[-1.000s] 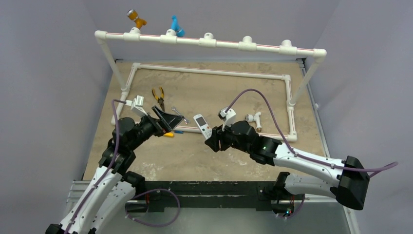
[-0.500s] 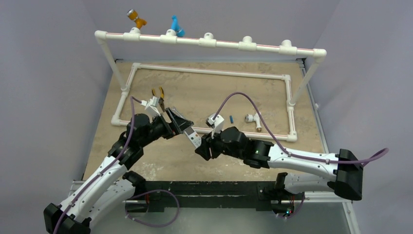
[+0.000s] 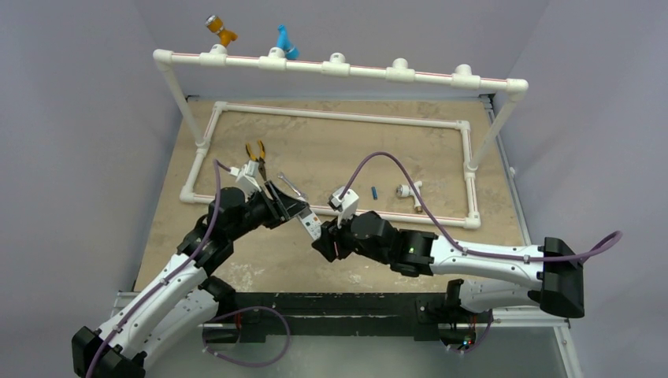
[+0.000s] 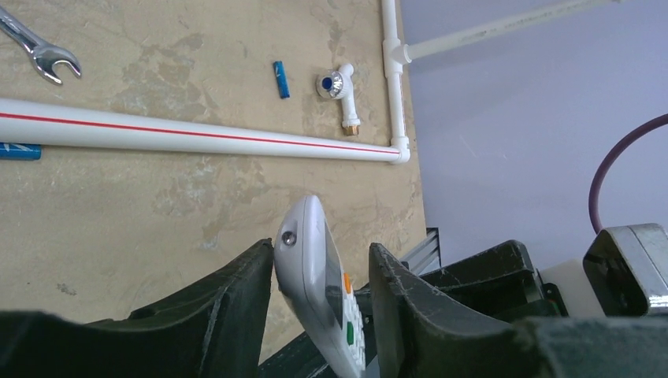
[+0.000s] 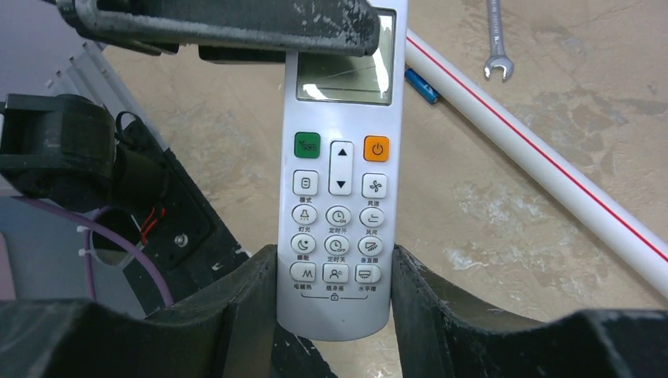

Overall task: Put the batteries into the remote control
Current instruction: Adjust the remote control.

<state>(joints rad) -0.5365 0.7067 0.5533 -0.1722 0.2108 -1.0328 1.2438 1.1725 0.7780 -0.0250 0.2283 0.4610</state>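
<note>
The white remote control (image 3: pixel 312 224) hangs above the table between both arms. My right gripper (image 5: pixel 333 256) is shut on its lower button end, buttons facing that camera (image 5: pixel 339 189). My left gripper (image 4: pixel 321 248) straddles the display end. The remote (image 4: pixel 311 260) touches one finger, and a gap shows at the other finger (image 4: pixel 394 276). That gripper's dark finger (image 5: pixel 220 20) crosses the display in the right wrist view. One blue battery (image 4: pixel 280 79) lies on the table inside the pipe frame (image 3: pixel 375 191). Another battery (image 4: pixel 17 151) lies against the near pipe (image 5: pixel 421 87).
A white PVC frame (image 3: pixel 339 118) lies on the table, its near pipe (image 4: pixel 197 135) below the remote. A wrench (image 4: pixel 39 51), yellow-handled pliers (image 3: pixel 256 153) and a white pipe fitting (image 4: pixel 340 87) lie inside it. Orange (image 3: pixel 221 30) and blue (image 3: pixel 287 41) fittings sit on the raised rail.
My right gripper carried the remote left and nearer. My left gripper swung right to meet it, and its jaws narrowed around the display end.
</note>
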